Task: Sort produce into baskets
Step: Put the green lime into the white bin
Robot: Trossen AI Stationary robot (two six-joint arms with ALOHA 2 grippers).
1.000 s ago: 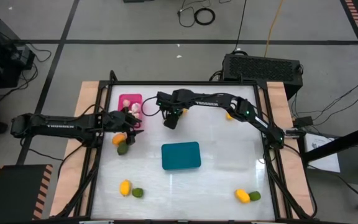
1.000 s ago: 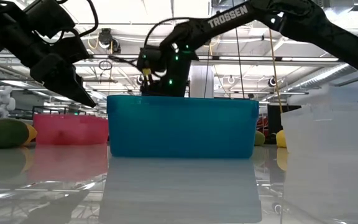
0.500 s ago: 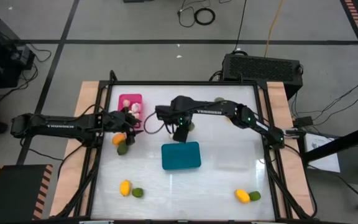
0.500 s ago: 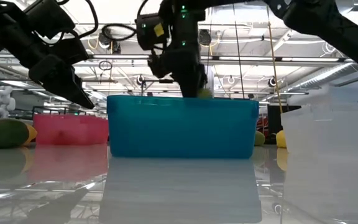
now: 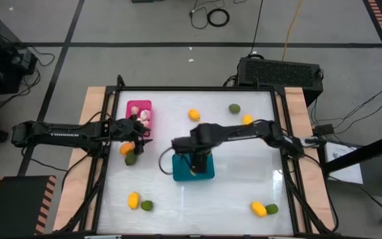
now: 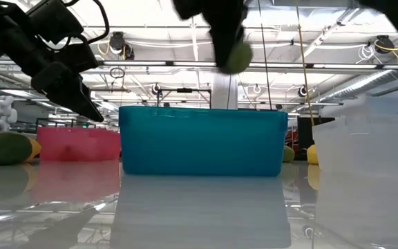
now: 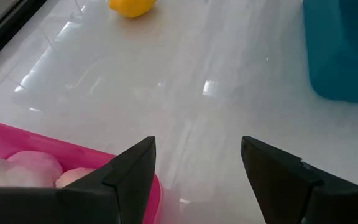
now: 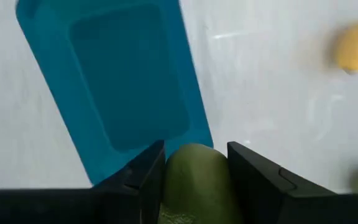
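My right gripper [image 8: 194, 171] clamping a dull green fruit [image 8: 194, 180], above the empty teal bin [image 8: 123, 93], my left gripper [image 7: 197, 165] wide apart by the pink bin [image 7: 55, 155]

Right claw [image 6: 228, 48] blurred, cropped above

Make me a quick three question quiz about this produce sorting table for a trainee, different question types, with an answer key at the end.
1. True or false: the right end effector holds a green fruit above the teal bin.
2. Which bin already holds pale bulbs? A) teal bin B) pink bin C) clear bin
3. Fill in: the left end effector waits open beside the ___ bin.

Key: 1 true; 2 B; 3 pink.
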